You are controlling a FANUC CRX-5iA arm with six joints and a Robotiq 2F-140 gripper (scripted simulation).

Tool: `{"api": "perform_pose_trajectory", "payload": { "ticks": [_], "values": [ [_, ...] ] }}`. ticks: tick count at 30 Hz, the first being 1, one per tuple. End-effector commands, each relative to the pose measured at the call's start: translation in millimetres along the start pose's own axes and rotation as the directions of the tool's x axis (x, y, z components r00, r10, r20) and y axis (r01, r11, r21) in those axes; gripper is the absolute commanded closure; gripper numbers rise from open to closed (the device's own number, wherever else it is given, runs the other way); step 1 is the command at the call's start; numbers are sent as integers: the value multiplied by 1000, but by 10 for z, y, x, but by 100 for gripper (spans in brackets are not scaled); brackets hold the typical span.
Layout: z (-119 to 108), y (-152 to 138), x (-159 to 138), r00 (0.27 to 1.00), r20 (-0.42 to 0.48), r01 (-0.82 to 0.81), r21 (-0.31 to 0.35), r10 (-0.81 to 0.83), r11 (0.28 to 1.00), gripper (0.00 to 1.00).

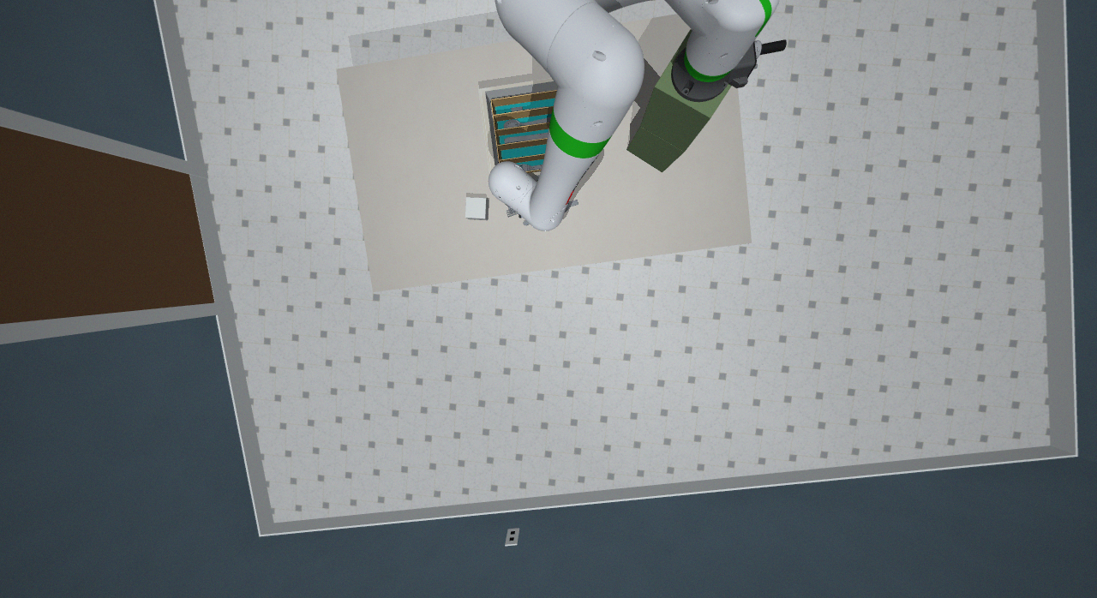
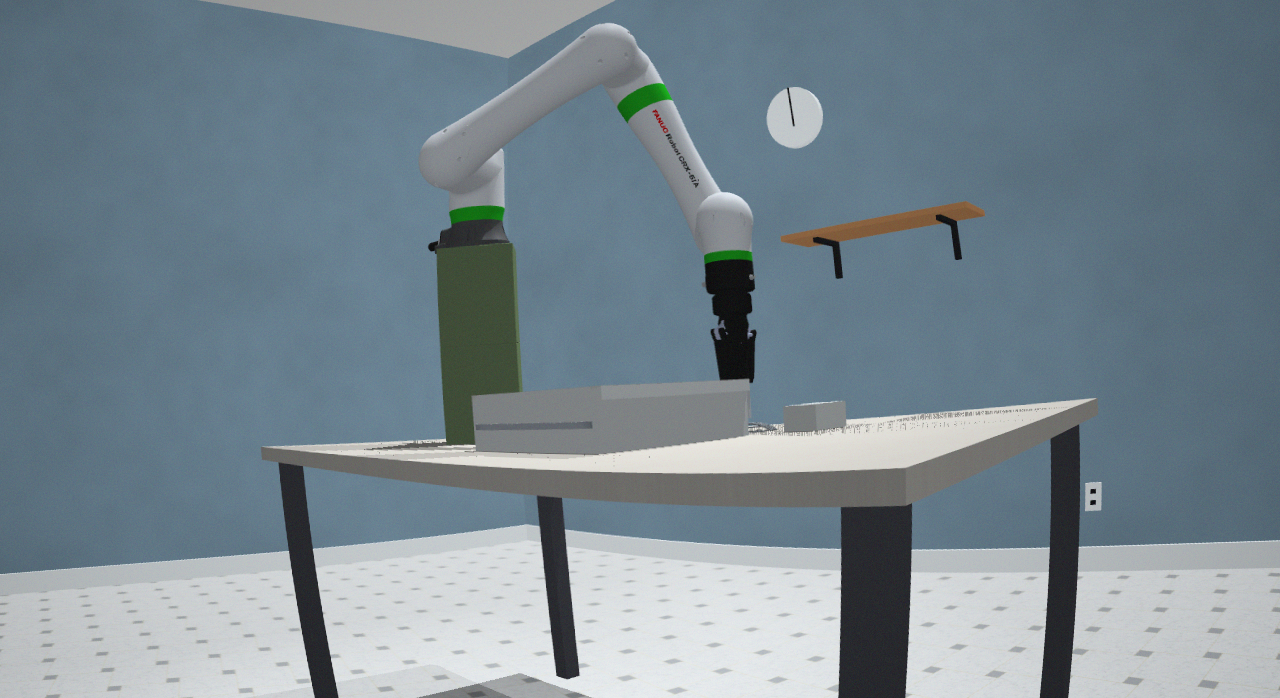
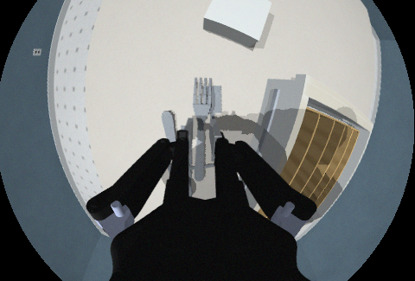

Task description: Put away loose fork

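Counting one white six-joint arm with green bands (image 2: 680,166), standing on one tall olive-green pedestal (image 2: 478,336) and carrying one black two-finger gripper (image 3: 202,139).

Counting one loose grey metal fork (image 3: 202,105): lying on the table just off the tray's end, well outside any slot, tines pointing away from the wrist camera towards the block, handle running back between the fingers.

Standing at a narrow gap, fingers one each side of the fork's handle; showing a sliver of space at each side, so gripping nothing.

Counting two more grey utensil pieces, one (image 3: 168,124) just left of the fingers and one (image 3: 270,111) to their right near the tray corner; kind too small to tell.

Counting one grey cutlery tray (image 2: 608,416) with wooden dividers and teal-lined slots (image 1: 515,123); slot count and contents partly hiding under the arm.

Counting one white rectangular block (image 3: 238,17), lying apart from the fork.

Resting all of it on one beige table top (image 2: 805,461) with four dark legs.

Noting the room: blue walls (image 2: 223,246), grey-dotted white tile floor (image 1: 614,364), one round white clock (image 2: 793,117), one wooden wall shelf (image 2: 881,222) on two black brackets, one wall socket (image 2: 1092,495).
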State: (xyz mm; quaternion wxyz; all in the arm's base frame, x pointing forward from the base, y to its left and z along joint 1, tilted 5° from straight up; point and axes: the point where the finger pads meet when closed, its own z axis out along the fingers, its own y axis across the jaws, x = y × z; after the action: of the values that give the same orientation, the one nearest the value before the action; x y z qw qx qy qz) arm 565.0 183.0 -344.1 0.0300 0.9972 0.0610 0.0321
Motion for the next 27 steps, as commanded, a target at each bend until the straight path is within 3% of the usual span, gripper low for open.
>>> {"api": "perform_pose_trajectory", "payload": {
  "ticks": [1, 27],
  "values": [
    [10, 0, 2, 1000, 0, 0, 0, 0, 1000, 83],
    [230, 0, 2, 1000, 0, 0, 0, 0, 1000, 83]
  ]
}}
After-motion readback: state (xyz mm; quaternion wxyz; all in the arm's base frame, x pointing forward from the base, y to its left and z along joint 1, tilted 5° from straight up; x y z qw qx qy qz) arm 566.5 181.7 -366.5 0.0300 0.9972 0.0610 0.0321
